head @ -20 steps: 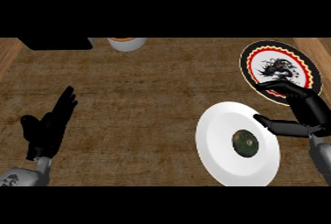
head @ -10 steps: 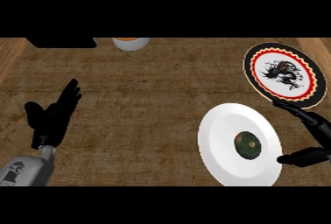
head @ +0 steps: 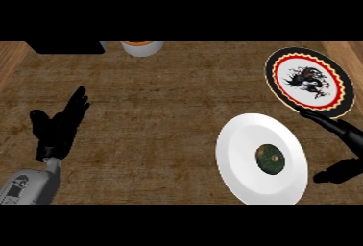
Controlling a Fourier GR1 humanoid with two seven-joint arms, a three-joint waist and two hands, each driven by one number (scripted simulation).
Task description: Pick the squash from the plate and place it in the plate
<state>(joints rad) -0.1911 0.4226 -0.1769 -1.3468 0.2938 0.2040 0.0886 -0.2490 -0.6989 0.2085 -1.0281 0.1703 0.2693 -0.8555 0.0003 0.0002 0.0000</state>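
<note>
A dark green round squash (head: 270, 158) lies on the white plate (head: 239, 144) at the lower right of the wooden counter. Up at the far right stands a black plate (head: 309, 80) with a red ring and a dark figure in its white middle. My right hand (head: 343, 144) is at the right edge, beside the white plate's rim, fingers straight and spread, thumb low, touching no squash. My left hand (head: 56, 127) rests open at the left, fingers up, holding nothing.
A white cup with an orange inside (head: 142, 47) sits at the counter's far edge. A black box (head: 65, 46) stands left of it. The wooden counter (head: 163, 120) stretches between my hands.
My right hand has slid rightward and down, off the white plate's right side toward the picture's edge. The view has shifted slightly; my left hand keeps its open pose.
</note>
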